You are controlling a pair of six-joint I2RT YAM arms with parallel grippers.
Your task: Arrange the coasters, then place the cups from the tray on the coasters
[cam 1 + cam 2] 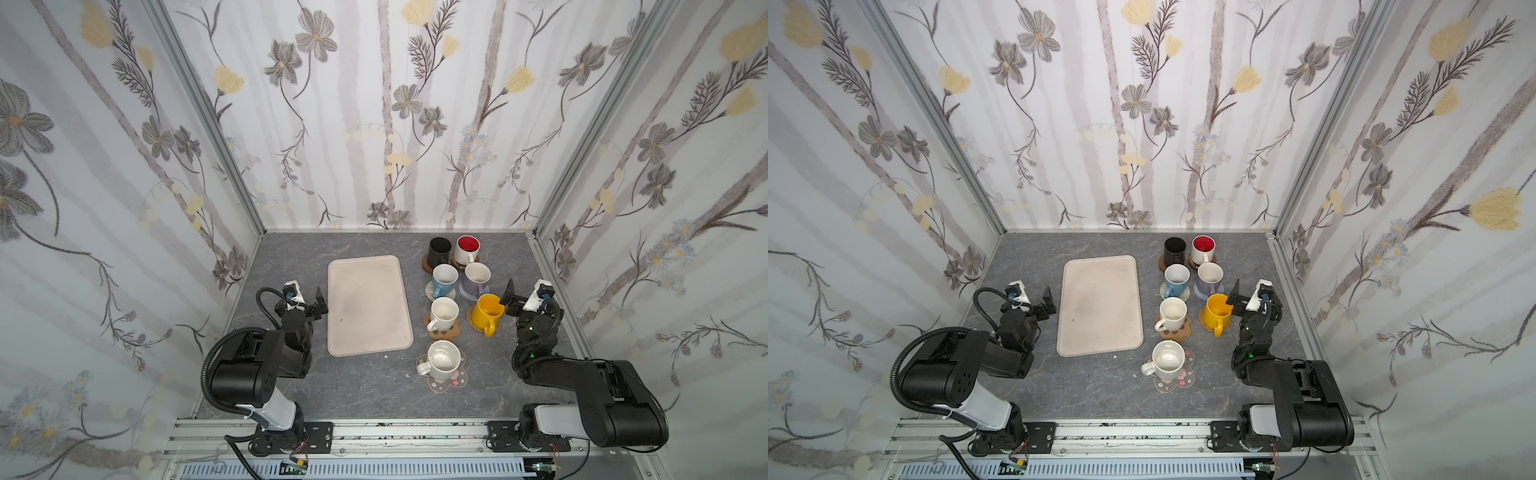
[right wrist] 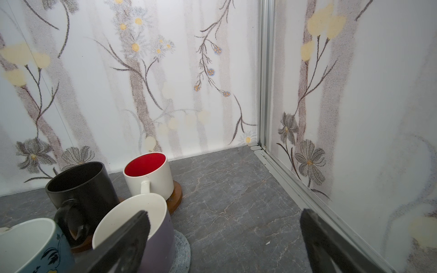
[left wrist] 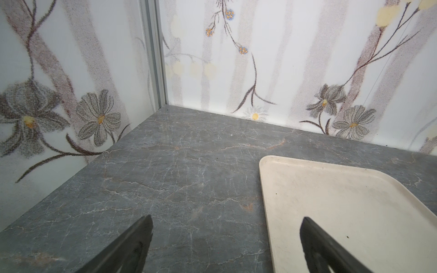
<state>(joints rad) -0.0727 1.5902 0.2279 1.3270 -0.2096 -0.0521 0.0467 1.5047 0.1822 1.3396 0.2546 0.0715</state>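
**A:** Grey marbled table (image 1: 365, 386), flowery wallpaper walls (image 1: 374, 124) on three sides. Scuffed beige tray (image 1: 368, 305) lies mid-table.

**B:** Seven cups (image 1: 444, 280) stand right of the tray, each on a coaster (image 1: 451, 384), mostly hidden underneath. Left gripper (image 3: 227, 218) hangs at the tray's left edge, right gripper (image 2: 224, 211) further right than the cups; both sets of fingers spread wide.

- The large beige rectangular plastic tray (image 1: 370, 305) lies mid-way across the grey marbled table (image 1: 353, 386), just right of my left fingers (image 1: 319, 296).
- Seven handled ceramic cups (image 1: 444, 313) stand right of the tray, each on a flat coaster (image 1: 449, 384).
- My right fingers (image 1: 509, 288) are just right of the yellow ceramic cup (image 1: 487, 311).
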